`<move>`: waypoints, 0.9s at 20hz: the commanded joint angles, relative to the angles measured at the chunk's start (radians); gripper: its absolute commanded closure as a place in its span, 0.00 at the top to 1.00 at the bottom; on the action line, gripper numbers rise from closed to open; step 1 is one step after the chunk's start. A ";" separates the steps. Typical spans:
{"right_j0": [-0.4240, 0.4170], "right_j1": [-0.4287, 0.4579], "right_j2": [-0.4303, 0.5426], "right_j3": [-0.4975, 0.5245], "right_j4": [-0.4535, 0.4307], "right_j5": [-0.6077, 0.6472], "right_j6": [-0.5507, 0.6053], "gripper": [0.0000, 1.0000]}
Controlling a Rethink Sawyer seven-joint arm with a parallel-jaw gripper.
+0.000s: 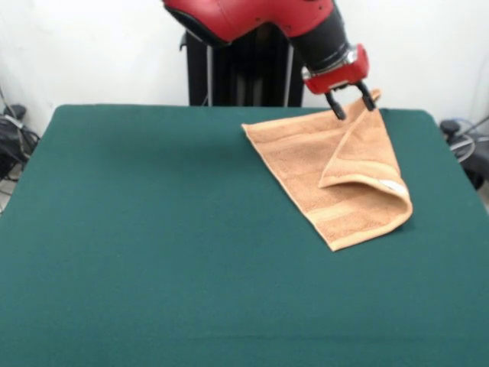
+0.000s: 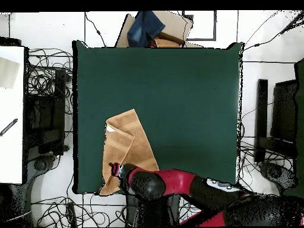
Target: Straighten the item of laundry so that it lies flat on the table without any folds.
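Lying on the dark green table [image 1: 153, 252], toward its far right part in the front view: the orange-tan towel [image 1: 306, 164], not flat. One side doubled over onto the rest, so that a triangular flap [image 1: 365, 157] covers the right half, running from a raised corner at the table's far edge down to a rounded fold near the lower right. Small white label [image 1: 393, 186] showing on the flap's lower edge, beside that fold. Woven band stripe visible across the lower layer near its closest corner. Left part of the towel spread in a single layer, one corner pointing left, one pointing toward the camera.

Hanging over the towel's far corner: the tool [image 1: 351, 106], on the end of the red and black arm [image 1: 260, 19] coming down from the top of the frame. Two dark fingers [image 1: 335, 108] spread apart with a gap between them, released, the towel's raised corner just behind and to the right of the right one; cannot tell whether cloth and fingertips actually touch.

Seen from overhead: towel [image 2: 127, 148] near the left edge of the table [image 2: 178, 89] and close to the robot's side, its nearest tip reaching the table's edge, with the tool [image 2: 114, 170] over that end.
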 commanded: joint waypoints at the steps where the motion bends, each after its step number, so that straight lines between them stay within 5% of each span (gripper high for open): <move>1: 0.033 0.032 0.049 -0.109 -0.002 0.045 0.051 1.00; 11: 0.001 0.043 0.078 -0.133 0.029 0.113 0.035 1.00; 18: -0.043 0.120 0.071 -0.148 -0.024 0.090 0.003 1.00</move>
